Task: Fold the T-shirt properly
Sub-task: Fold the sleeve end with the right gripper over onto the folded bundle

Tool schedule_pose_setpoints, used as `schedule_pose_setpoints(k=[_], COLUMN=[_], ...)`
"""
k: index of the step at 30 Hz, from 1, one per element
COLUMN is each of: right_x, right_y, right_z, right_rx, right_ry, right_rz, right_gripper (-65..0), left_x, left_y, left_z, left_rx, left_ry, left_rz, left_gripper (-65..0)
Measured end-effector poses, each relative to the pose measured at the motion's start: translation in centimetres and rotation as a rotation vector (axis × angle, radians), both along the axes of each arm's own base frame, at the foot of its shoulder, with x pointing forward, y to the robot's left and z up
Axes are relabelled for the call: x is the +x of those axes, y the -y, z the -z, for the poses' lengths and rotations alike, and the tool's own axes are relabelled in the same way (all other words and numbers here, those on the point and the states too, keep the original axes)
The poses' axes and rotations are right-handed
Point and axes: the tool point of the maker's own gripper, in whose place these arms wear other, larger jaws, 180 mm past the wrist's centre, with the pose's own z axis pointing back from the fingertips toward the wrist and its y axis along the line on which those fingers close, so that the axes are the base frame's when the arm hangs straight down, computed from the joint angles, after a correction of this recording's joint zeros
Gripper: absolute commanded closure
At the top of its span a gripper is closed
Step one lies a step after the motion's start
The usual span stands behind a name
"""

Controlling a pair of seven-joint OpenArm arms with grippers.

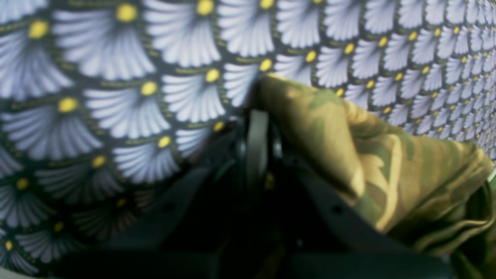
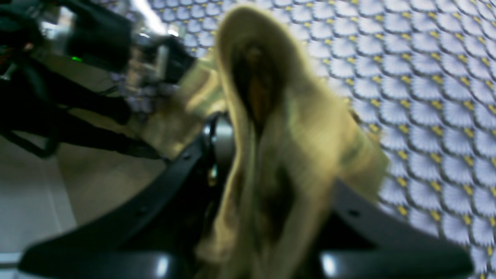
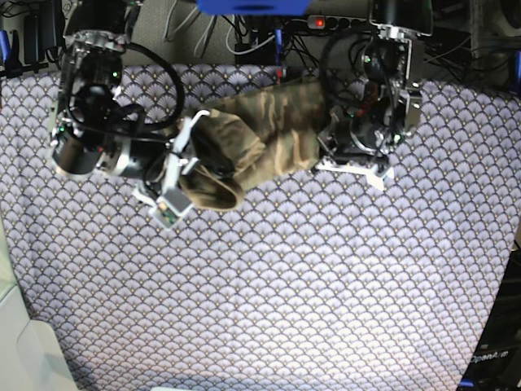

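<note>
Base view, item one: you are looking at the T-shirt (image 3: 260,138), a camouflage garment bunched into a thick band, stretching between your two arms over the far part of the tablecloth (image 3: 309,285). Item two: your right gripper (image 3: 191,159), on this view's left, is clamping one bunched end, and a rounded fold is hanging past it toward the near side. Item three: your left gripper (image 3: 326,142), on this view's right, is meeting the other end of the band. Left wrist view: the left gripper (image 1: 257,128) is sitting fully closed, its pale pad upright, with the T-shirt (image 1: 387,166) pressing against its right side and draping down over the dark finger (image 1: 333,209); the tablecloth (image 1: 116,97) is filling the background. Right wrist view, blurred: the T-shirt (image 2: 279,128) is rising in a tall loop between the dark fingers (image 2: 143,209) of the right gripper (image 2: 267,186), which is closing on the cloth, with the tablecloth (image 2: 426,97) behind.
</note>
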Motion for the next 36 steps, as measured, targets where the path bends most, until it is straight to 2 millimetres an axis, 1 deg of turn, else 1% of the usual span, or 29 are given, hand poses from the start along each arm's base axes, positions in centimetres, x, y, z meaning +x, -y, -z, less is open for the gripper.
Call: schedule_pose_setpoints(k=[2, 6, 10, 14, 23, 27, 30, 36], right_x=[-0.4, -1.6, -1.6, -1.4, -1.8, -2.0, -2.0, -2.0], right_y=[-0.6, -3.0, -4.6, -5.4, -5.2, -4.9, -4.9, -4.6], right_z=[0.2, 0.3, -0.5, -1.0, -0.5, -0.2, 0.5, 0.8], right_rx=[-0.004, 0.010, 0.066, 0.097, 0.089, 0.081, 0.079, 0.070], right_ry=[-0.006, -0.018, -0.013, -0.007, -0.023, -0.032, -0.058, -0.063], right_rz=[-0.025, -0.104, -0.105, -0.104, -0.104, -0.103, -0.103, -0.103], right_gripper=[-9.4, -9.4, -9.4, -9.4, -9.0, -6.8, -6.3, -5.2], left_x=[0.0, -0.1, -0.1, -0.1, -0.2, -0.2, -0.1, -0.2], left_y=[-0.1, -0.2, -0.2, -0.2, -0.2, -0.1, 0.0, 0.0], left_z=[0.0, 0.1, 0.1, 0.1, 0.1, 0.1, 0.1, 0.1], left_rx=[0.003, 0.005, 0.004, 0.004, 0.005, 0.002, -0.003, -0.004], left_ry=[0.000, -0.003, -0.003, -0.003, -0.004, -0.004, -0.004, -0.004], left_rz=[0.000, 0.000, 0.000, 0.000, 0.000, 0.000, 0.000, 0.000], left_gripper=[0.0, 0.0, 0.0, 0.0, 0.0, 0.0, 0.0, 0.0])
